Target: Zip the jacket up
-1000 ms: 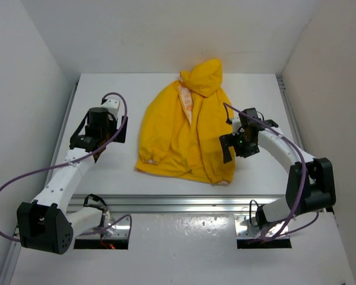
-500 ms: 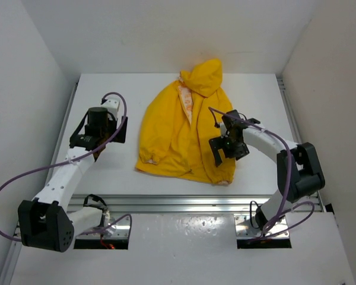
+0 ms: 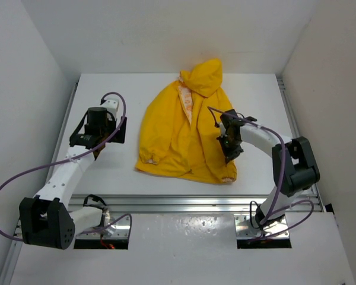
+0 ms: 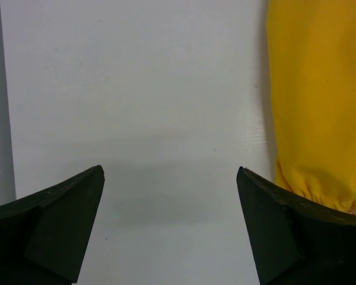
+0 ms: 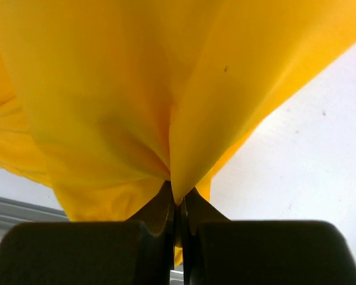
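A bright yellow thin-fabric hooded jacket [image 3: 187,133] lies spread on the white desk [image 3: 107,172] in the middle of the top view. Its hood [image 3: 206,76] points to the upper centre of the frame and its hem runs along the lower centre. A strip of pale orange-and-white patterned lining [image 3: 186,101] shows along the opened front edge just below the hood. One gathered cuff [image 3: 147,159] lies at the lower left of the garment and another [image 3: 227,178] at its lower right corner. The right end effector [image 3: 230,148], black on a white arm, sits on the right-hand edge of the jacket, just above that lower right cuff. In the right wrist view its two dark fingers [image 5: 160,208] are pressed almost together at the bottom centre, pinching a fold of the yellow fabric [image 5: 136,89] that rises taut and fills most of the frame, with bare desk [image 5: 308,154] at the right. The left end effector [image 3: 120,130] hovers over bare desk at the left of the top view, apart from the garment. In the left wrist view its fingers [image 4: 59,208] stand wide apart with nothing between them, and a yellow sleeve [image 4: 317,89] with its gathered cuff runs down the right edge. A grey metal rail [image 3: 184,203] borders the desk along the lower part of the top view.
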`<state>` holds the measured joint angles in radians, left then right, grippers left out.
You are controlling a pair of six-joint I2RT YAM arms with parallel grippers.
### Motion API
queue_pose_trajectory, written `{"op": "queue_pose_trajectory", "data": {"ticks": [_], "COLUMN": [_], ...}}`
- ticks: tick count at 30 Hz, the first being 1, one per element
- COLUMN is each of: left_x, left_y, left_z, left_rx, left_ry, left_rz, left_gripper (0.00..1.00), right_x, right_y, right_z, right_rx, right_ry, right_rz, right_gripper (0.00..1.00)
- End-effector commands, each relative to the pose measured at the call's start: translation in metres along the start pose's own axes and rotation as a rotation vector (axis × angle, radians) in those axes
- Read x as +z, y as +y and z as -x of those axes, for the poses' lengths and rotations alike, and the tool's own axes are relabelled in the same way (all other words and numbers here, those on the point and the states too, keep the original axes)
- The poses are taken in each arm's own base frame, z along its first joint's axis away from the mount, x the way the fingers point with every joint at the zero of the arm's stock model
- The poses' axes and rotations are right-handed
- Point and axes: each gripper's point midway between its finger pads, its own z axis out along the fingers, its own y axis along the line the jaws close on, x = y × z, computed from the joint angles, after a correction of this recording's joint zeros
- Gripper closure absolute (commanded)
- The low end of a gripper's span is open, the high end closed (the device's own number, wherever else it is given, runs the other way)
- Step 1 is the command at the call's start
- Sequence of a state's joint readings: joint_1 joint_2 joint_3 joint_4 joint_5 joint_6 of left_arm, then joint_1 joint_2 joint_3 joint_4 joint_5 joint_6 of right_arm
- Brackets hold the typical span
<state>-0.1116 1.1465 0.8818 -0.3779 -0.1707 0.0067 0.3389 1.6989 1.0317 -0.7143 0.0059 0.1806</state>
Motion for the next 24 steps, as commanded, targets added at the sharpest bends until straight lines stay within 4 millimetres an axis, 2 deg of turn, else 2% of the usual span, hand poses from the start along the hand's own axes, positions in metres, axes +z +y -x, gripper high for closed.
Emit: {"op": "queue_pose_trajectory", "data": {"ticks": [1, 4, 5, 7, 9, 10, 11, 12, 13, 14, 15, 16, 17, 18, 19, 20, 21, 22, 24], "left_x": [-0.006, -0.008, -0.009, -0.009, -0.012, -0.012, -0.013, -0.011, -0.010, -0.009, -0.002, -0.001, 0.001, 0.004, 0.007, 0.014, 0.014, 0.016, 0.019], "left_y": [0.000, -0.006, -0.010, -0.016, -0.019, -0.022, -0.026, -0.029, -0.030, -0.035, -0.042, -0.047, -0.055, -0.061, -0.066, -0.074, -0.087, -0.095, -0.118], "left_z": [0.020, 0.023, 0.023, 0.024, 0.029, 0.030, 0.035, 0.034, 0.040, 0.045, 0.043, 0.051, 0.052, 0.053, 0.053, 0.049, 0.051, 0.047, 0.036], "left_rx": [-0.007, 0.003, 0.015, 0.030, 0.047, 0.047, 0.052, 0.053, 0.053, 0.046, 0.046, 0.051, 0.054, 0.063, 0.072, 0.083, 0.104, 0.116, 0.151], "left_ry": [-0.045, -0.059, -0.062, -0.067, -0.093, -0.094, -0.118, -0.111, -0.124, -0.127, -0.102, -0.112, -0.104, -0.098, -0.090, -0.066, -0.065, -0.054, -0.020], "left_rz": [-0.026, -0.066, -0.090, -0.126, -0.151, -0.164, -0.180, -0.190, -0.200, -0.211, -0.226, -0.241, -0.259, -0.271, -0.275, -0.289, -0.317, -0.332, -0.382], "left_gripper": [0.00, 0.00, 0.00, 0.00, 0.00, 0.00, 0.00, 0.00, 0.00, 0.00, 0.00, 0.00, 0.01, 0.01, 0.01, 0.01, 0.01, 0.01, 0.01], "right_x": [-0.034, -0.068, -0.083, -0.111, -0.133, -0.138, -0.143, -0.138, -0.139, -0.136, -0.119, -0.119, -0.115, -0.107, -0.104, -0.107, -0.099, -0.109, -0.109], "right_y": [-0.001, -0.005, -0.019, -0.034, -0.078, -0.092, -0.120, -0.134, -0.169, -0.182, -0.193, -0.213, -0.218, -0.220, -0.221, -0.217, -0.204, -0.194, -0.178], "right_z": [0.017, 0.028, 0.030, 0.045, 0.054, 0.057, 0.061, 0.062, 0.054, 0.048, 0.042, 0.029, 0.023, 0.017, 0.009, 0.008, 0.005, 0.011, 0.010], "right_rx": [0.012, 0.022, 0.049, 0.080, 0.174, 0.187, 0.223, 0.223, 0.287, 0.292, 0.275, 0.314, 0.305, 0.306, 0.316, 0.313, 0.300, 0.291, 0.285], "right_ry": [-0.101, -0.201, -0.248, -0.352, -0.419, -0.436, -0.472, -0.457, -0.444, -0.422, -0.368, -0.331, -0.303, -0.284, -0.272, -0.288, -0.285, -0.348, -0.359], "right_rz": [0.035, 0.070, 0.056, 0.038, -0.039, -0.070, -0.130, -0.155, -0.272, -0.314, -0.345, -0.413, -0.428, -0.430, -0.437, -0.418, -0.354, -0.311, -0.246], "right_gripper": [1.00, 1.00, 1.00, 1.00, 1.00, 1.00, 1.00, 1.00, 1.00, 1.00, 0.97, 0.84, 0.77, 0.66, 0.35, 0.26, 0.22, 0.15, 0.09]}}
